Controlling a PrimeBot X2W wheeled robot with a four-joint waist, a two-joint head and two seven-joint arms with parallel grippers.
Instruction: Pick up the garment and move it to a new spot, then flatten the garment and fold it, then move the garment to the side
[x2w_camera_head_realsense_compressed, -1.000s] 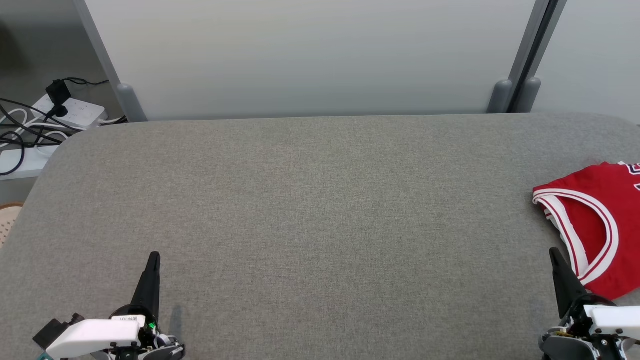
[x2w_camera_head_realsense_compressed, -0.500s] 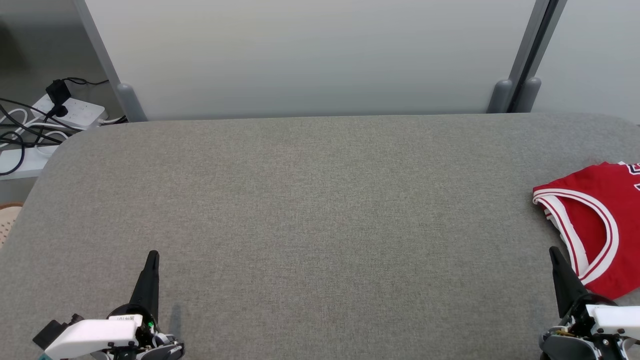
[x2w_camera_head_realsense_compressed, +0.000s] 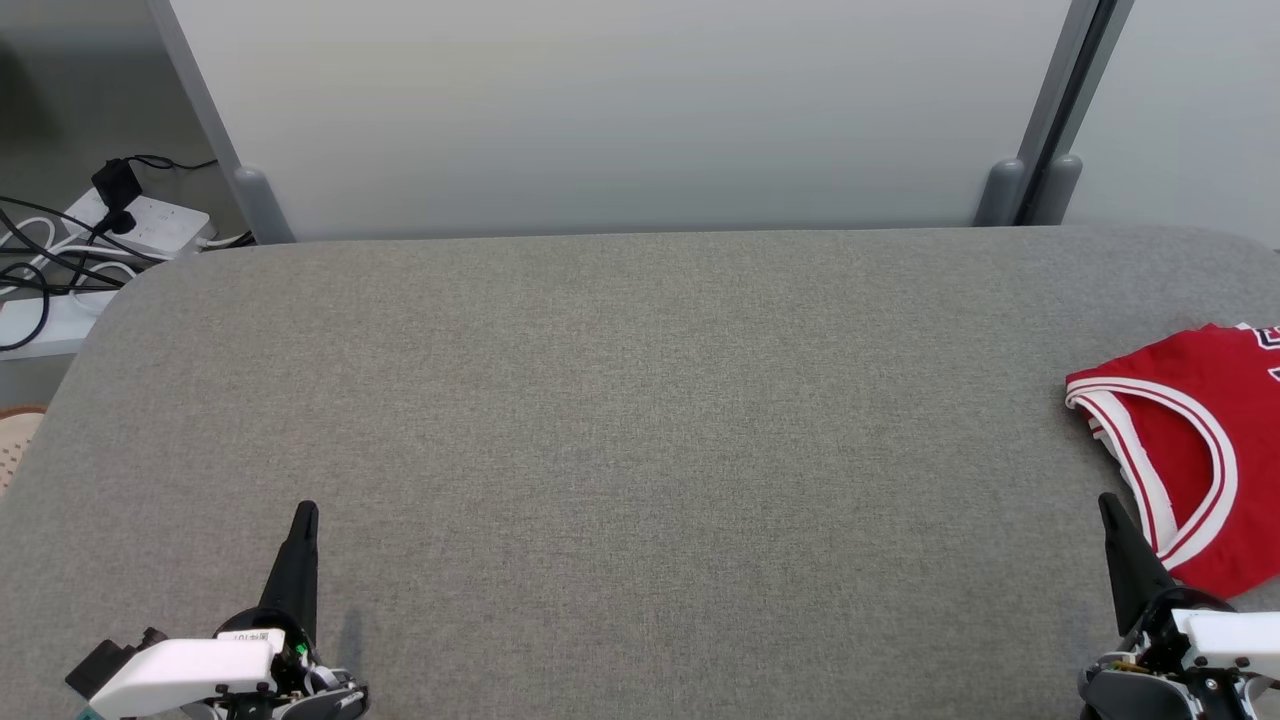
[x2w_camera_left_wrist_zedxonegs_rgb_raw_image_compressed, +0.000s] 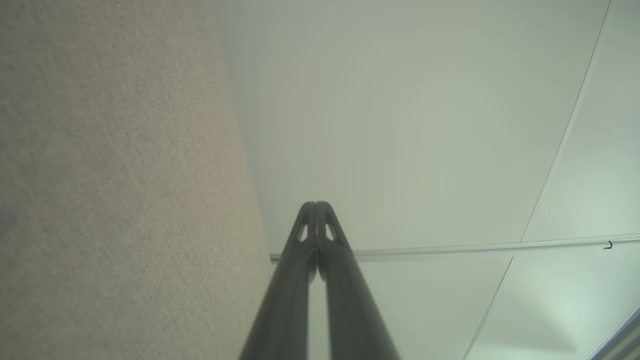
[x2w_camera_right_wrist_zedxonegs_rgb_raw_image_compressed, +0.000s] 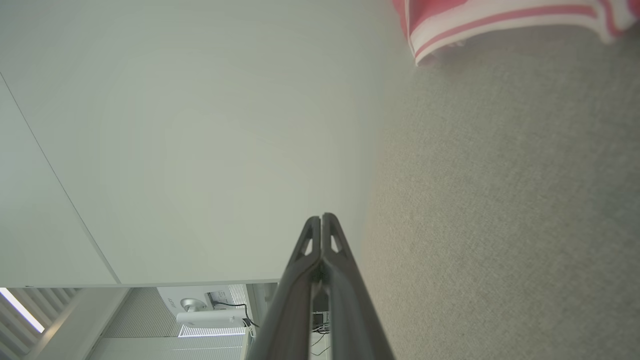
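The garment (x2w_camera_head_realsense_compressed: 1190, 440) is laid at the counter's (x2w_camera_head_realsense_compressed: 640, 420) right edge. The left claw (x2w_camera_head_realsense_compressed: 306, 515) and right claw (x2w_camera_head_realsense_compressed: 1108, 510) are closed, nothing held. If only the trim is pinched, it could be dragged off that edge.

We saw the garment (x2w_camera_head_realsense_compressed: 1180, 460), a red sleeveless jersey, lying at the far right of the grey cloth-covered counter (x2w_camera_head_realsense_compressed: 640, 420), in its nearer half. Part of it ran past the right edge of the head view, so we could not tell its full outline or whether it was folded. It lay low and fairly flat. A curved opening edged in white trim with thin red stripes faced the counter's middle. In the right wrist view the garment (x2w_camera_right_wrist_zedxonegs_rgb_raw_image_compressed: 500, 17) showed that striped edge resting on the counter.
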